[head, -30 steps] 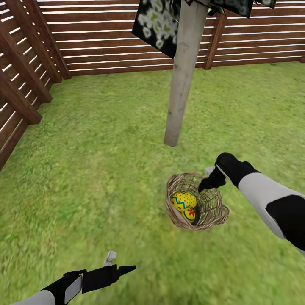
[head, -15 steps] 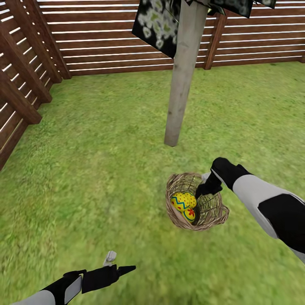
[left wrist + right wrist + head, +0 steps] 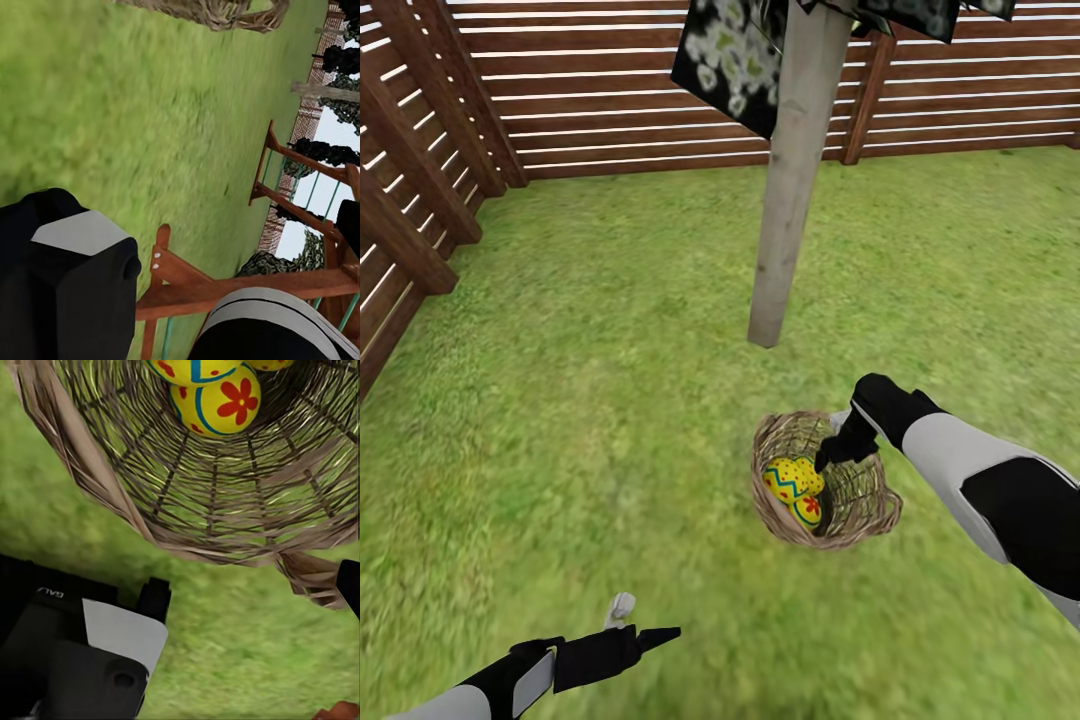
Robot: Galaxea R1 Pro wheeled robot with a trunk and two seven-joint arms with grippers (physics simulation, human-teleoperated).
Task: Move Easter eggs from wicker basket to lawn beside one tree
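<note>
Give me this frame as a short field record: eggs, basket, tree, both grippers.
eggs: yellow painted Easter eggs inside the wicker basket; none on the lawn
basket: on the grass, near the tree trunk
right gripper: over the basket's rim, above the eggs, holding nothing
left gripper: low over bare grass, away from the basket, empty

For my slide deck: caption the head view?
Right claw reaches into wicker basket of Easter eggs beside the tree.

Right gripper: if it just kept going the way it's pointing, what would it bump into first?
Probably the eggs inside the basket. The right gripper points down into the basket's open mouth; depth is unclear, so it might touch the wicker wall first.
</note>
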